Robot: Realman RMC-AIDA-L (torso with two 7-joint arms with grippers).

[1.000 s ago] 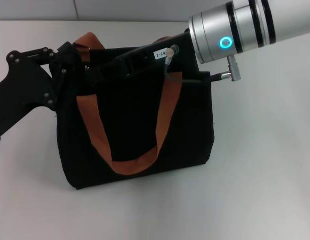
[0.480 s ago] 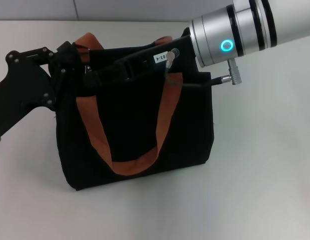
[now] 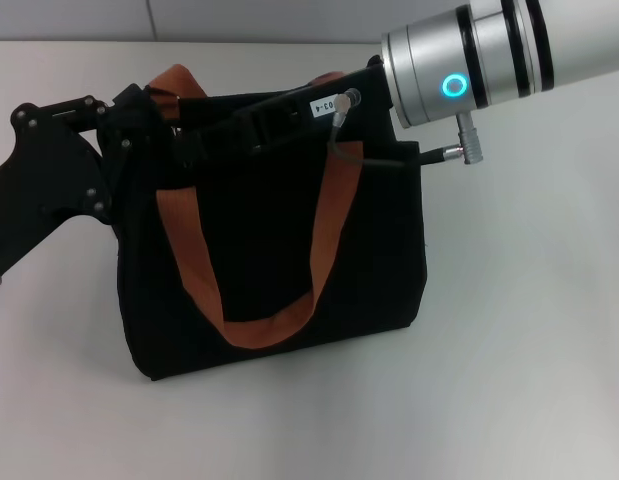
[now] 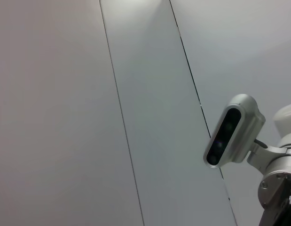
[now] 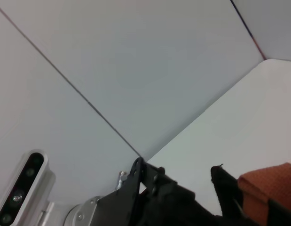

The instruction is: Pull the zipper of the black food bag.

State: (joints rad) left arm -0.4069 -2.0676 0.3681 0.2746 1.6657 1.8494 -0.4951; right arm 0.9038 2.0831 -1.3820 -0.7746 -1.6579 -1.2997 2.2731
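Standing upright on the white table [image 3: 529,350], the bag [image 3: 279,250] fills the middle of the head view, its top edge running from the left gripper [image 3: 154,140] across to the right arm's silver wrist [image 3: 469,65]. The zipper pull itself cannot be picked out along that dark top edge; it is hidden among the black fabric and the black gripper parts lying over it. One orange-brown strap [image 3: 259,330] hangs down the front face in a long loop, and the other strap [image 3: 174,80] rises behind the top edge at the left corner.

The left gripper sits at the bag's upper left corner, touching the top edge just beside the rear strap; whether its fingers are closed or apart cannot be told. The right gripper [image 3: 239,128] reaches along the top of the bag from the right, its black body lying over the opening with a white label [image 3: 321,105] on it; its fingers blend into the black fabric, so their state cannot be told either. A dark cable [image 3: 374,160] curls from the right wrist over the bag's upper right corner.
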